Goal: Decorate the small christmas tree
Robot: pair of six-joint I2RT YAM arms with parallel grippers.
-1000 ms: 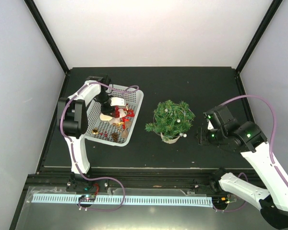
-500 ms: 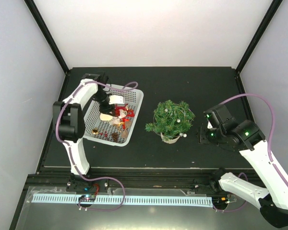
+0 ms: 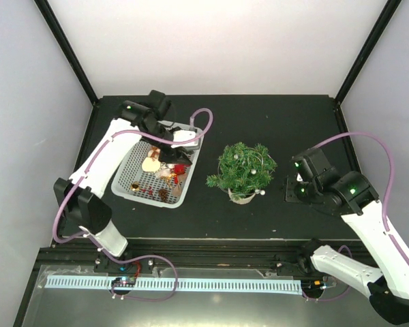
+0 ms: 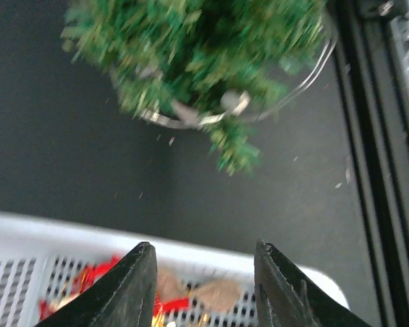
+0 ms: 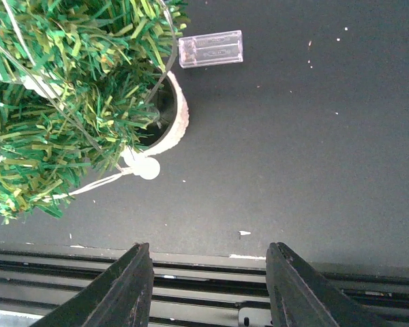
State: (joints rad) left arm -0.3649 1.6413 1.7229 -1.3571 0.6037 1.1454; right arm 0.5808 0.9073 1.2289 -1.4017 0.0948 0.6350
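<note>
The small christmas tree (image 3: 244, 169), bushy and green in a whitish pot, stands mid-table with white balls and a thin wire on it. It shows blurred at the top of the left wrist view (image 4: 198, 61) and at the left of the right wrist view (image 5: 68, 102). My left gripper (image 3: 172, 151) hovers over the right part of the white mesh basket (image 3: 126, 178), open and empty (image 4: 203, 286). Red and tan ornaments (image 4: 191, 293) lie below it. My right gripper (image 3: 293, 189) is open and empty (image 5: 208, 286), above the table right of the tree.
The basket holds a red ornament (image 3: 179, 167), a gold disc (image 3: 150, 163) and a pine cone (image 3: 163, 194). A clear battery box (image 5: 211, 49) lies by the pot (image 5: 180, 112). A white ball (image 5: 148, 168) hangs low on the tree. The table's front rail (image 5: 204, 272) runs under my right gripper.
My left arm swung from the basket's middle to over its right side, the wrist now turned toward the tree. The right arm has barely moved.
</note>
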